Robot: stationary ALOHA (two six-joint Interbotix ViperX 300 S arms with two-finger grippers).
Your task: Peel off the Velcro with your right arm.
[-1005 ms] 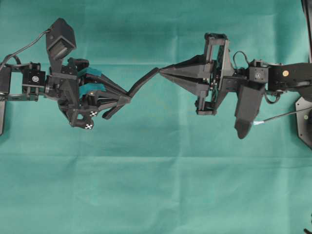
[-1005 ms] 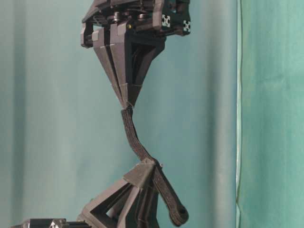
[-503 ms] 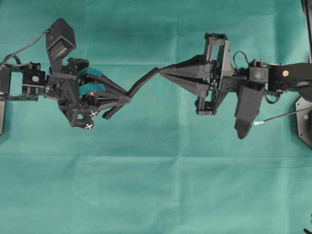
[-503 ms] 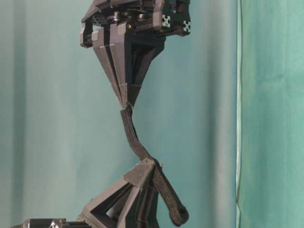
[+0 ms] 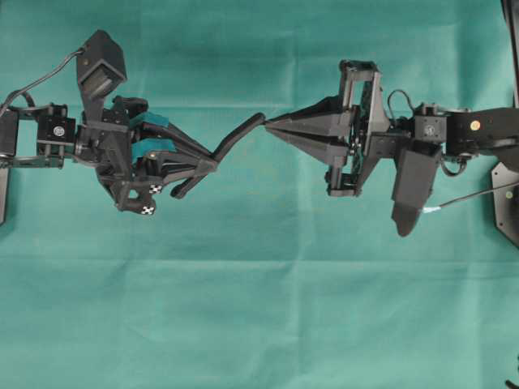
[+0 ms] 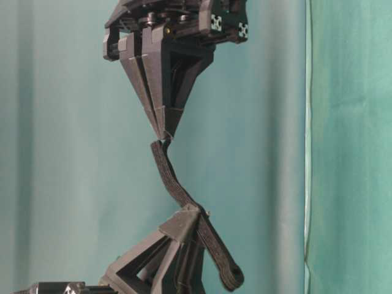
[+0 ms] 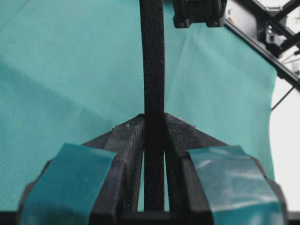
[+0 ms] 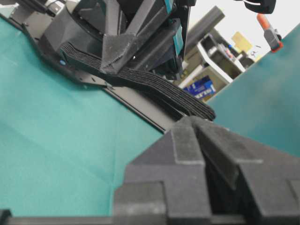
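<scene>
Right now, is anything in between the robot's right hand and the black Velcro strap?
No, nothing visible. The Velcro, held by the left hand, has its free end right at the right hand, over bare green cloth.

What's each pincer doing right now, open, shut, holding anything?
Left pincer: shut on the Velcro.
Right pincer: fingers together, tips at the strap's free end; apparently still gripping one layer of it.
</scene>
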